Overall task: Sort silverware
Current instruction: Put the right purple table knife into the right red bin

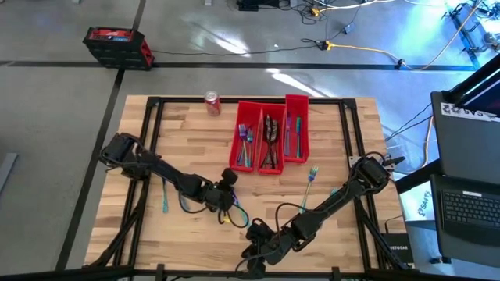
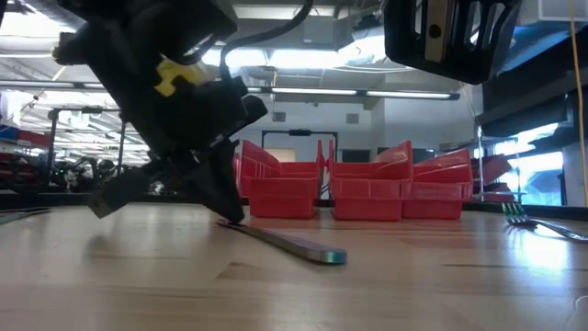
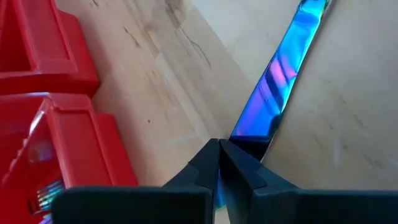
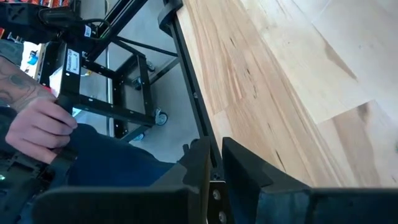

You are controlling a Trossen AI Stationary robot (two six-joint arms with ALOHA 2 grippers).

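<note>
- Wooden table (image 1: pixel 187 125) has open room between the left arm and three red bins (image 1: pixel 269 136); edges lie well off.
- Right gripper (image 1: pixel 254 242) waits near the front edge, fingers nearly together, empty.
- Left gripper (image 3: pixel 219 163) is clamped on an iridescent knife (image 3: pixel 280 74) touching the table: pickup step; next, lift it toward a bin.
- One fork (image 1: pixel 310 178) lies loose.

I see counter (image 1: pixel 187 140): pale wood, butcher-block strips, satin sheen, visible grain. Knife (image 3: pixel 283 78) in left gripper (image 3: pixel 219 163): polished metal, mirror-glossy, iridescent blue-purple. My gripper fingers (image 3: pixel 199 171): matt black plastic, smooth. Bins (image 2: pixel 367 188): red plastic, glossy, slightly translucent at rims. Fork (image 1: pixel 310 178): iridescent metal. Can (image 1: pixel 212 101): shiny red metal. Frame (image 4: pixel 186 81) under counter: matt black metal.
</note>
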